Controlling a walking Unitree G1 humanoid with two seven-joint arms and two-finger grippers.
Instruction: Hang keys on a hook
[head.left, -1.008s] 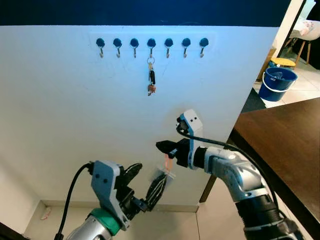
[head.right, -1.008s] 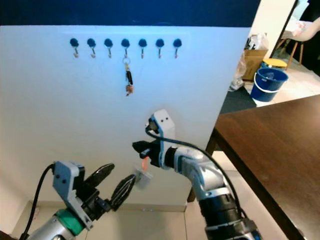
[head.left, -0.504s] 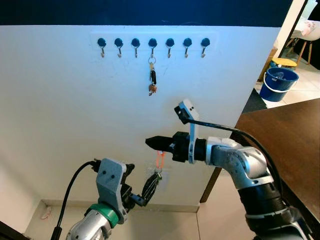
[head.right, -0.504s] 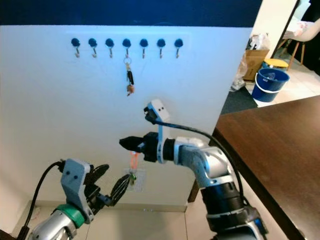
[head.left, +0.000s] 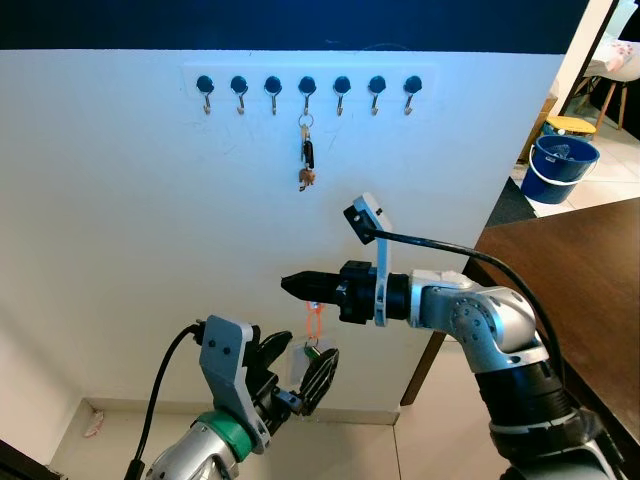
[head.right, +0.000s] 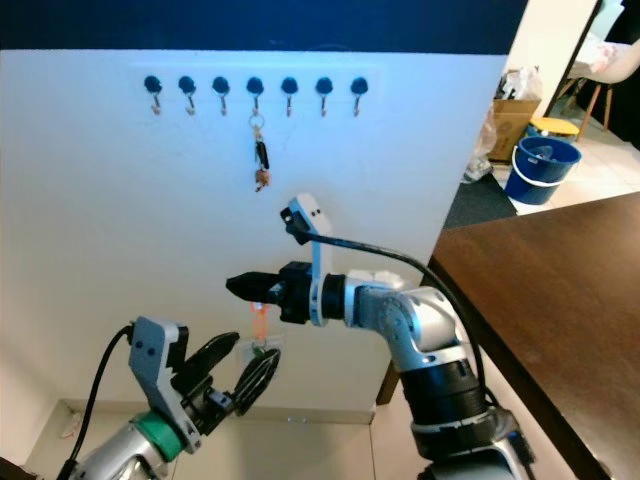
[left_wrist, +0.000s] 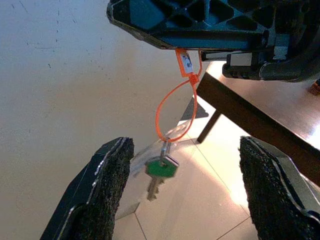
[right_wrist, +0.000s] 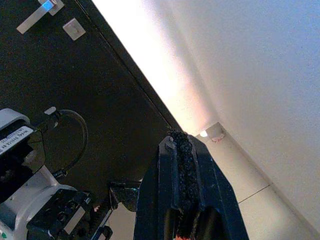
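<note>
A white wall (head.left: 130, 220) stands before the robot, with a dark band along its top and a row of seven hooks (head.left: 306, 90) just under that band. One bunch of keys (head.left: 305, 160) already hangs from the middle hook. To the right a dark wooden table (head.left: 580, 270) juts in, and further back a blue bucket (head.left: 558, 165) sits on the tiled floor.

The right claw (head.left: 292, 285) reaches leftward in front of the wall, well below the hooks, its two black fingers pressed together on an orange loop (left_wrist: 175, 112). From that loop dangles a green-headed key (left_wrist: 161, 169) with a clear tag (head.left: 300, 356) beside it, hanging free in the air.

The left claw (head.left: 295, 372) sits lower, just beneath the right one, with its fingers (left_wrist: 107, 180) spread wide apart. The key hangs between them, touching neither.
</note>
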